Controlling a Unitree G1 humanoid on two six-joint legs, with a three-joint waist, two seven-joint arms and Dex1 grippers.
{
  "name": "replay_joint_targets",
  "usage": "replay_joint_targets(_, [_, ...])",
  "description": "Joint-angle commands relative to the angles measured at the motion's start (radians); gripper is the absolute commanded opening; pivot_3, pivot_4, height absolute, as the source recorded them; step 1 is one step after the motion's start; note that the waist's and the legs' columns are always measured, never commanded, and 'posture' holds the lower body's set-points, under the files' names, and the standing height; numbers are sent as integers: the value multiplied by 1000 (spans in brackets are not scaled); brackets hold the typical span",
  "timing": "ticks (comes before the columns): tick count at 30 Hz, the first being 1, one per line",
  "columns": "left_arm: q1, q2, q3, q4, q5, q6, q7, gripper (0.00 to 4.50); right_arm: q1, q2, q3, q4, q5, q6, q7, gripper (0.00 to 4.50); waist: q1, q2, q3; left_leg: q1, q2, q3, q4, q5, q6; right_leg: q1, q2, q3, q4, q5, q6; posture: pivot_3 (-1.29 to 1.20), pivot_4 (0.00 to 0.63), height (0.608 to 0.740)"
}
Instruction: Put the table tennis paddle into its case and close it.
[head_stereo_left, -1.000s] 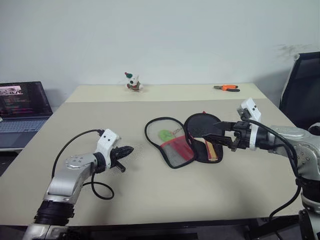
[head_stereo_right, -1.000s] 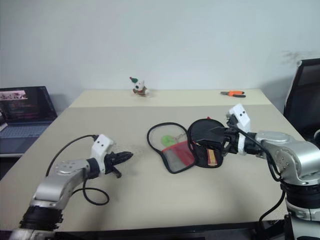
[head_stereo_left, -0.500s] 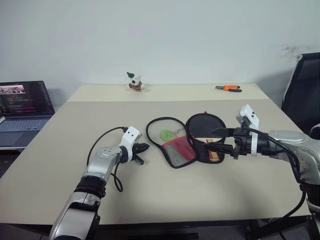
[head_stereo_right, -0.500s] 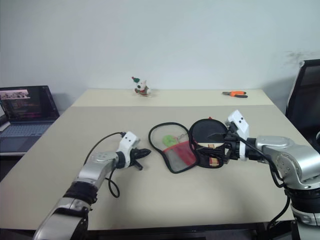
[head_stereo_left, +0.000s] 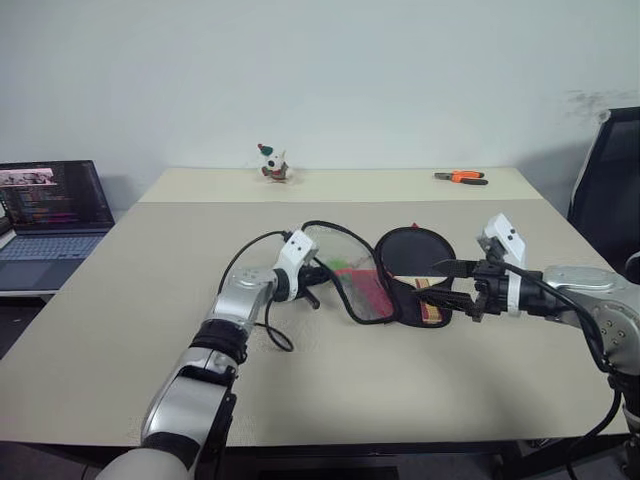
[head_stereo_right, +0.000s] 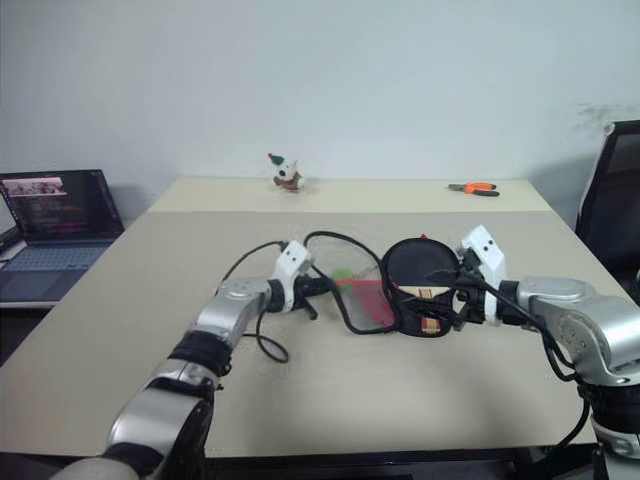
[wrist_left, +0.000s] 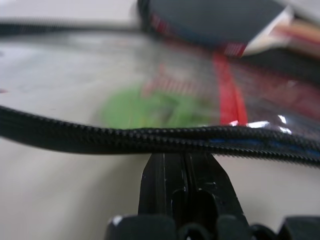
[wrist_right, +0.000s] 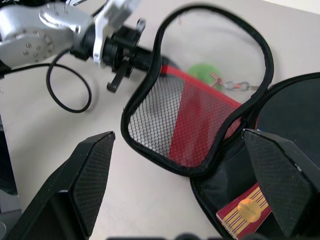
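Note:
The case (head_stereo_left: 362, 287) lies open at the table's centre. Its mesh-and-red flap (wrist_right: 185, 120) is tilted up off the table, and the green pull tag (wrist_right: 205, 75) shows behind the flap. My left gripper (head_stereo_left: 318, 281) is shut, its tips pressed against the flap's zipper rim (wrist_left: 150, 137) from beneath. The table tennis paddle (head_stereo_left: 410, 253) rests in the other half of the case, with its handle (wrist_right: 245, 210) pointing toward my right gripper (head_stereo_left: 440, 287). That gripper is wide open over the handle end, with nothing gripped.
An open laptop (head_stereo_left: 50, 215) sits off the table's left side. A small toy figure (head_stereo_left: 271, 163) and orange pliers (head_stereo_left: 460, 177) lie at the far edge. A black chair (head_stereo_left: 610, 170) stands at the right. The left arm's black cable (head_stereo_left: 270, 335) loops over the tabletop.
My left arm has swept right across the table to the case's rim, and the mesh flap now stands higher. The right gripper has stayed open in place.

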Motion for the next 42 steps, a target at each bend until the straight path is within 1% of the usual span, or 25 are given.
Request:
replay_joint_targets(1, [-73, -43, 6, -23, -14, -9, -13, 40, -3, -45, -58, -20, 11, -4, 2, 4500, 4, 0, 0, 0, 0, 0, 0, 0, 0, 0, 0, 0, 0, 0, 0, 0, 150, 740])
replay_joint_targets(5, [-195, -130, 10, 119, 10, -78, 33, 40, -40, -80, -80, 55, -35, 3, -56, 4500, 11, 0, 0, 0, 0, 0, 1, 0, 0, 0, 0, -1, 0, 0, 0, 0, 150, 740])
replay_joint_targets(9, [-259, -170, 17, 204, 21, -128, 44, 40, -50, -78, -102, 76, -24, 15, -78, 4500, 9, 0, 0, 0, -1, 1, 0, 0, 0, 0, 0, 1, 0, 0, 0, 0, 150, 740])
replay_joint_targets(13, [-280, -181, 25, 235, 19, -151, 38, 40, -53, -69, -96, 94, -34, 20, -101, 4500, 6, 0, 0, 1, 0, 2, -1, 0, 0, -1, 1, 1, 0, 0, 0, 0, 150, 740])
replay_joint_targets(17, [-252, -153, 30, 199, 9, -145, 3, 40, -72, -58, -70, 130, -52, 15, -113, 4500, 7, 0, 0, 0, 0, 2, 0, 0, 0, 0, 1, 1, 1, 0, 0, 0, 150, 740])
replay_joint_targets(20, [-152, -71, 63, 46, -35, -101, -60, 40, -122, -29, -41, 248, -98, -11, -139, 4500, -3, 0, 0, 1, 0, 3, -1, 0, 0, 0, 1, 2, 1, 0, 0, 0, 150, 740])
replay_joint_targets(23, [14, 36, 117, -274, -144, 46, -142, 40, -153, -6, -10, 353, -153, -55, -147, 4500, -19, 1, 0, 2, 3, 4, -1, 2, -3, -1, 1, 4, 1, 0, 0, 0, 150, 740])
replay_joint_targets(26, [158, 131, 172, -559, -246, 204, -157, 40, -169, 21, 36, 454, -224, -120, -152, 4500, -19, 0, 0, 2, 5, 5, -1, 3, -4, -2, 0, 8, 1, 0, 0, 0, 150, 740])
replay_joint_targets(29, [249, 195, 215, -742, -318, 322, -136, 40, -178, 42, 68, 515, -274, -167, -143, 4500, -13, 0, 0, 2, 6, 4, -1, 3, -4, -2, 0, 10, 1, 0, 0, 0, 150, 740])
replay_joint_targets(31, [316, 249, 247, -843, -352, 367, -135, 40, -182, 61, 81, 537, -285, -178, -129, 4500, -10, 1, 0, 2, 5, 4, 0, 3, -4, -1, -1, 10, 1, 0, 1, 0, 150, 740])
replay_joint_targets(35, [456, 348, 367, -1026, -449, 485, -92, 40, -197, 115, 106, 613, -320, -212, -127, 4500, -14, 1, 0, 3, 5, 7, 0, 2, -4, -1, -2, 14, 0, 2, 4, 0, 150, 740])
replay_joint_targets(37, [494, 370, 388, -1071, -470, 506, -68, 40, -204, 129, 109, 651, -342, -233, -125, 4500, -14, 1, 0, 3, 5, 7, 0, 2, -3, -1, -1, 14, 1, 2, 4, 0, 150, 740])
replay_joint_targets(42, [536, 401, 422, -1103, -502, 524, -25, 40, -254, 173, 117, 805, -404, -304, -132, 4500, -11, 1, 0, 4, 4, 8, 1, 1, -1, 0, -1, 15, 1, 3, 4, 0, 150, 740])
